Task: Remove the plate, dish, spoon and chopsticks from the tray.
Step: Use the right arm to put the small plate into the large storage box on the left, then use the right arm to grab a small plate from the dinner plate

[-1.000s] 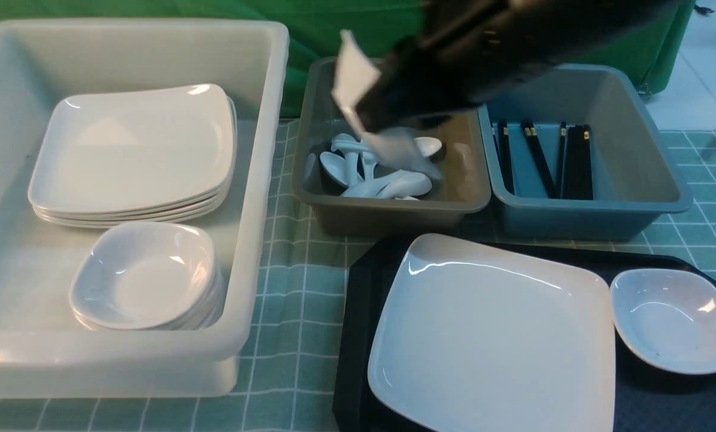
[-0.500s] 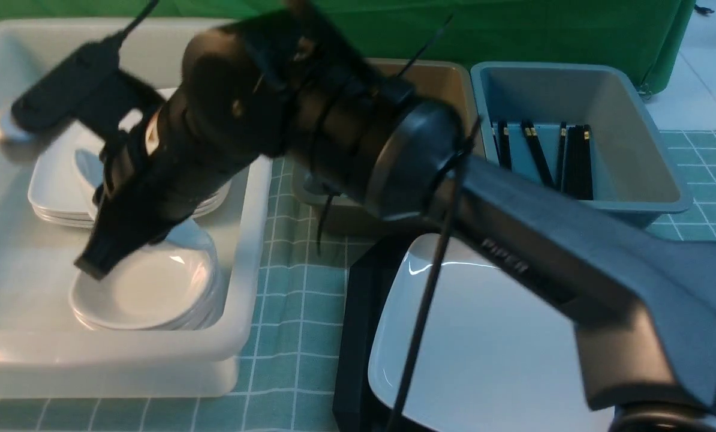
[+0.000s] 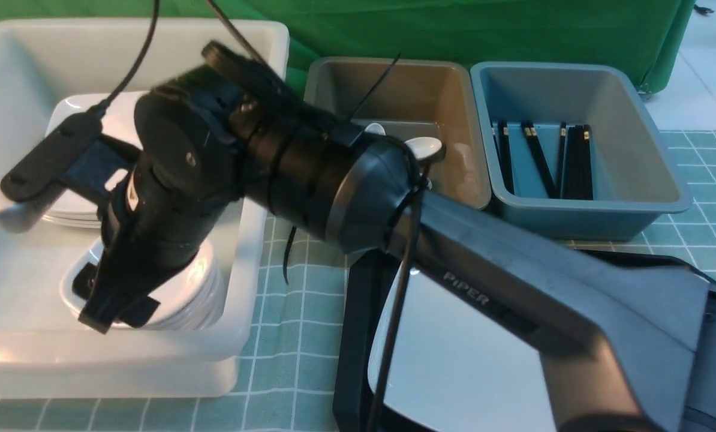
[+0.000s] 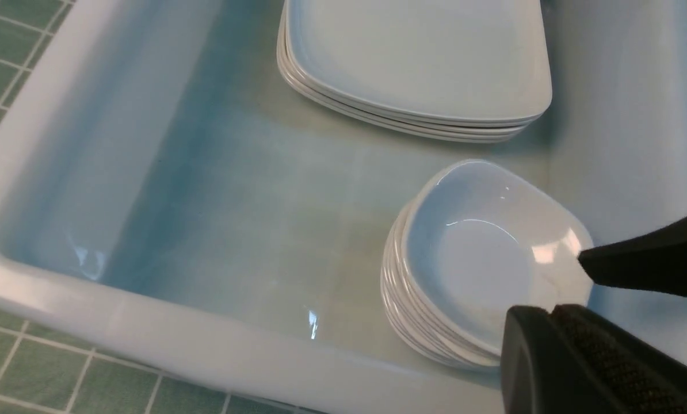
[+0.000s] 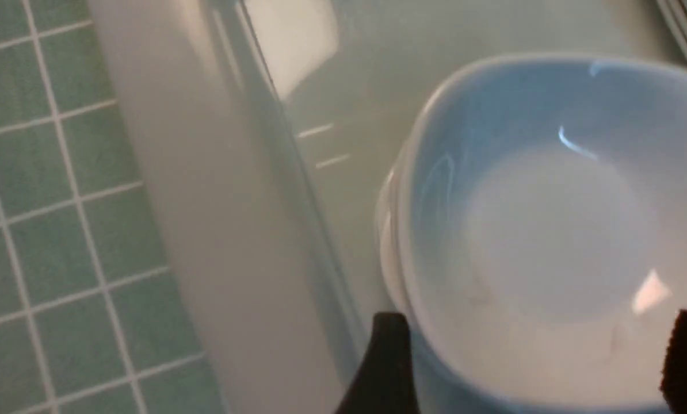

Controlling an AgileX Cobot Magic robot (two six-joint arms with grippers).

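Observation:
My right arm reaches across into the white bin (image 3: 256, 252). There my right gripper (image 3: 115, 312) (image 5: 536, 368) stands open, its fingers (image 5: 386, 356) wide apart on either side of the near rim of the top dish (image 5: 539, 218) (image 3: 184, 288) (image 4: 481, 259) of a stack. The plate (image 3: 454, 360) lies on the black tray (image 3: 355, 312), whose right side the arm hides. A white spoon (image 3: 424, 147) shows in the grey bin. Black chopsticks (image 3: 544, 162) lie in the blue bin. My left gripper (image 4: 550, 313) hangs shut and empty near the stack.
A pile of large white plates (image 4: 418, 63) sits at the back of the white bin. The grey bin (image 3: 394, 78) and the blue bin (image 3: 634, 198) stand side by side behind the tray. A green checked cloth (image 3: 298, 336) covers the table.
The right arm has swung left from above the small bins into the white bin and come down onto the dish stack. Its jaws have opened.

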